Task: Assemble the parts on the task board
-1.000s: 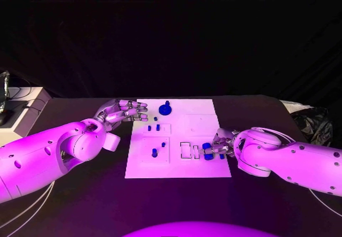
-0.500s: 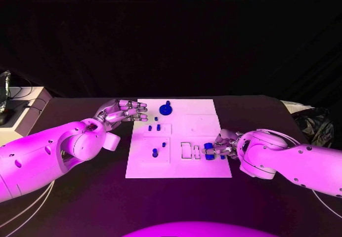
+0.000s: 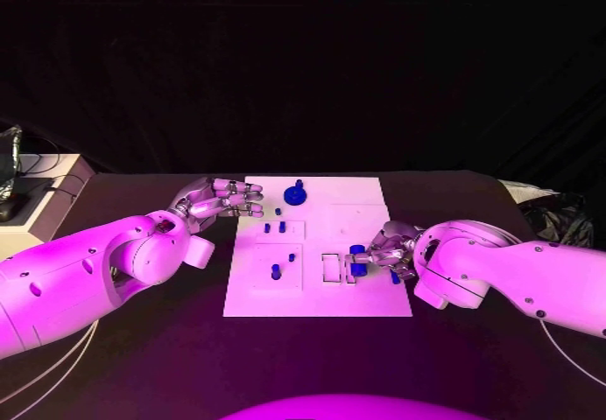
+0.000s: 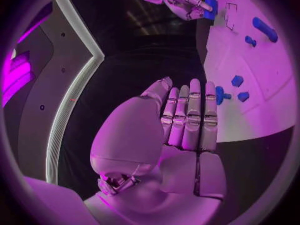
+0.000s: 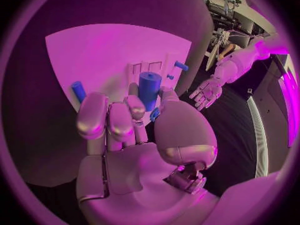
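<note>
a blue cylinder part is pinched in the fingers of the robot's right hand above the task board, near the board's right edge and just by the outlined slots in its near half. the right wrist view shows the grip plainly, the cylinder standing up between thumb and fingertips, with a second blue peg on the white board beside the hand; from the head view the same piece reads as a small blue shape half hidden by the fingers. further out, a round blue knob part sits near the board's far edge, two short pegs stand in a raised square at the board's left side, and two more small blue pieces occupy the square nearer the robot. the left hand is at the board's far left corner, holding nothing; the left wrist view shows its fingers straight and side by side, their tips at the board's edge close to a small blue piece. the black table carries it all.
</note>
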`<action>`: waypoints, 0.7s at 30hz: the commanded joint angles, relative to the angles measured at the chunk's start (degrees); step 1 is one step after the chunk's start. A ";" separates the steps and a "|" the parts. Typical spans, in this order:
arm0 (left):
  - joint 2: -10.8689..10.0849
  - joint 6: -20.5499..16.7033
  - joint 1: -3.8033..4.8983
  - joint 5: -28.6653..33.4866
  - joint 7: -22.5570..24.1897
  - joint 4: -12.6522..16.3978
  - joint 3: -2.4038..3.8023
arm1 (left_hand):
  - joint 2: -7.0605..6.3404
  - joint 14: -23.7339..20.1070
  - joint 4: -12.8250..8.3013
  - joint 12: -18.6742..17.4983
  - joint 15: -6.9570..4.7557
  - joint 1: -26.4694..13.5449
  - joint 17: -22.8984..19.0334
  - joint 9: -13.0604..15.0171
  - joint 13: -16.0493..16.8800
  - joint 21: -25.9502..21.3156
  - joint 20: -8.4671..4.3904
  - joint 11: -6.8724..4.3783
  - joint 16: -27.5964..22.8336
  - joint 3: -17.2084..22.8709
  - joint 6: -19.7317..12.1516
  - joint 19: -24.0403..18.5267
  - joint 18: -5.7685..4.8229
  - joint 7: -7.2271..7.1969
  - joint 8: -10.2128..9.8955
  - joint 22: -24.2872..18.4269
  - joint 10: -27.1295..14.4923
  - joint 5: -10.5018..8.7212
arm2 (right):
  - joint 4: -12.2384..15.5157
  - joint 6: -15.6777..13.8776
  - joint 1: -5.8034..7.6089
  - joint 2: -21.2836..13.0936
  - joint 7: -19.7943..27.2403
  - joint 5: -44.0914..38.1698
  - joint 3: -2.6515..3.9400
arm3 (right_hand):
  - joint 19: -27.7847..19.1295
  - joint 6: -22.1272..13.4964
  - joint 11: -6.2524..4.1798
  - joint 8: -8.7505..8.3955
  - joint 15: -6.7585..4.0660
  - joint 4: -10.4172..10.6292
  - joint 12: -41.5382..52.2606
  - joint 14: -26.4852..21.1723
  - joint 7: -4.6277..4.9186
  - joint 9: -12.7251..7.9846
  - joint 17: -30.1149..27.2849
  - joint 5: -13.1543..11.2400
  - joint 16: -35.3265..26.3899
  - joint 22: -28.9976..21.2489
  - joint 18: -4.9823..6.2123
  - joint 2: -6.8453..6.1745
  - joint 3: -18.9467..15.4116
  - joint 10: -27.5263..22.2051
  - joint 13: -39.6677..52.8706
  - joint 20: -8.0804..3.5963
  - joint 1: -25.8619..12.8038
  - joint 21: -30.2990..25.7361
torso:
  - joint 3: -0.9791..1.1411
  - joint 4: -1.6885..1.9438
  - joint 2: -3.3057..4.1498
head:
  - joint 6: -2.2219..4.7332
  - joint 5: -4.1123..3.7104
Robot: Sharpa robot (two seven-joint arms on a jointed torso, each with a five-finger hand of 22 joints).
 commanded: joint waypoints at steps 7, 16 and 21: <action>0.19 0.74 -0.01 0.35 0.37 0.14 0.05 | -0.28 -0.24 -0.47 -0.17 0.02 0.23 0.03 0.04 -0.07 0.24 -0.13 0.04 -0.13 0.60 -0.11 -0.52 -0.96 0.32 0.04 0.14 -0.26 0.09 | -1.54 -0.44 0.16 2.97 0.92 4.43 -0.02 | 3.27 0.24 0.03 -0.24 0.03 -13.25 -0.40 -0.18 0.07 -0.19 -0.16 -0.85 -0.56 7.65 -0.22 -0.04 12.30 -0.06 -0.21 -0.15 -0.26 0.10 | 0.00 0.04 0.02 | -0.28 0.16; 0.14 0.33 -0.01 0.34 0.47 0.28 0.05 | -0.30 -0.20 -0.63 -0.17 0.00 0.24 0.02 0.04 -0.07 0.31 -0.17 0.03 -0.13 0.76 -0.09 -0.54 -0.97 0.34 0.04 0.23 -0.21 0.09 | -3.41 -0.51 -0.32 5.77 0.10 -0.43 -0.30 | 3.22 0.23 0.09 -0.38 0.08 -12.94 -0.64 -0.22 0.14 -0.36 -0.23 -1.89 -0.73 7.62 -0.20 0.06 11.76 -0.21 -0.39 -0.11 -0.20 -0.07 | 0.03 -0.01 0.01 | -0.14 0.58; 0.11 0.30 -0.01 0.33 0.48 0.33 0.05 | -0.30 -0.20 -0.63 -0.17 0.00 0.24 0.02 0.04 -0.07 0.31 -0.17 0.03 -0.13 0.76 -0.09 -0.54 -0.97 0.34 0.04 0.23 -0.21 0.09 | -4.55 -0.92 -0.65 6.84 -0.13 -2.44 -0.43 | 3.20 0.26 0.11 -0.43 0.09 -12.73 -0.72 -0.21 0.16 -0.45 -0.25 -2.31 -0.82 7.60 -0.19 -0.03 11.47 -0.24 -0.47 -0.09 -0.21 -0.19 | 0.00 0.01 0.03 | -0.16 0.59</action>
